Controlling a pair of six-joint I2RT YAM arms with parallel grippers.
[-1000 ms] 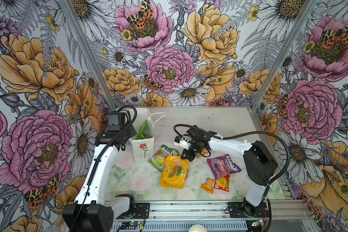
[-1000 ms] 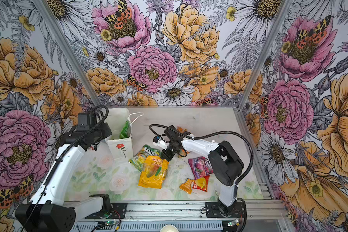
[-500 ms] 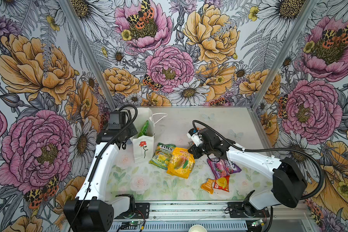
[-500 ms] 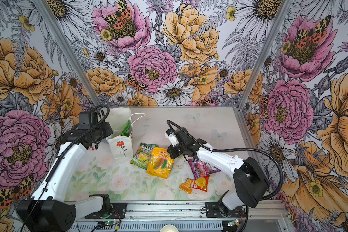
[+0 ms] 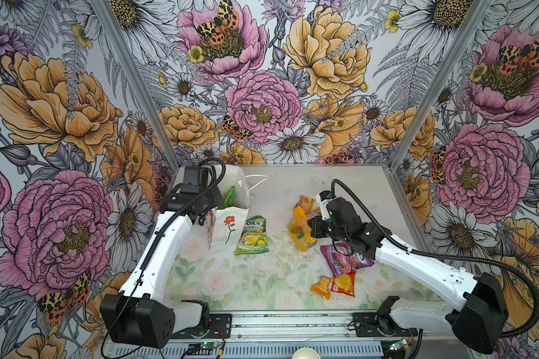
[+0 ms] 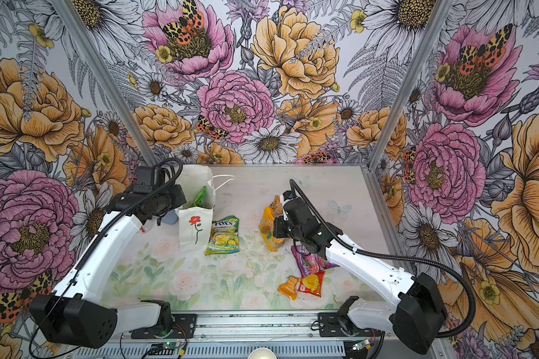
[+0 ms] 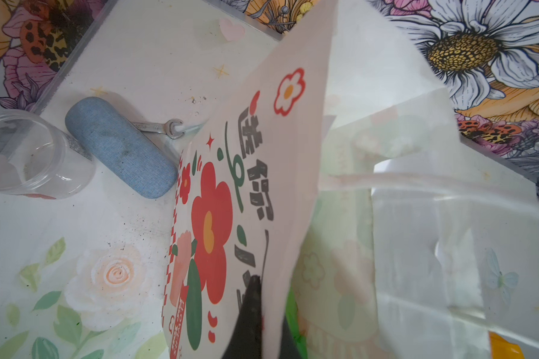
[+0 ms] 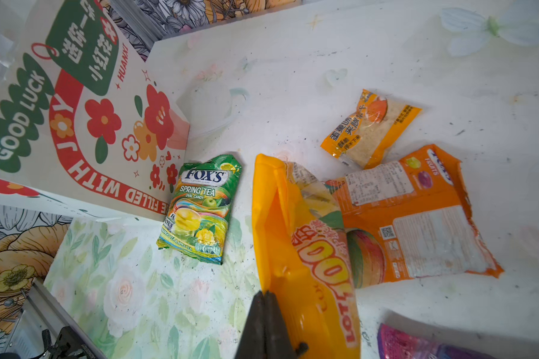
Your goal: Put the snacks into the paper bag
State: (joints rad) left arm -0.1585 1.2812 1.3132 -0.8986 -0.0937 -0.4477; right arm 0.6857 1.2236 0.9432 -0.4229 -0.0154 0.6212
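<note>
White paper bag (image 5: 227, 228) stands upright near the back-left corner of the table (image 5: 364, 186), mouth open. My left gripper (image 7: 257, 298) is pinched closed on the bag's side wall at the rim. Between that wall and the left edge, close together: one blue case (image 7: 119, 146), one wrench (image 7: 159, 127), one clear cup (image 7: 22, 155). Tight there.

Open room: the flower-printed mat (image 5: 231, 279) from mid-table to the front rail (image 5: 293, 320), and the back-right of the table.

Bag contents: one green packet (image 5: 230, 195) poking up at the mouth. Below it, can't tell.

My right gripper (image 8: 264, 295) is clamped on the edge of one yellow packet (image 5: 299, 231), which it holds up on end at mid-table, well apart from the bag.

Lying on the table, six:
- one green-yellow packet (image 5: 251, 231), just beside the bag's front
- one large orange packet (image 8: 417, 217), partly under the yellow one
- one orange biscuit packet (image 8: 371, 127), behind it
- one purple packet (image 5: 344, 256), under my right arm
- one small orange sachet (image 5: 321, 287) touching one red packet (image 5: 343, 283), nearest the front rail
</note>
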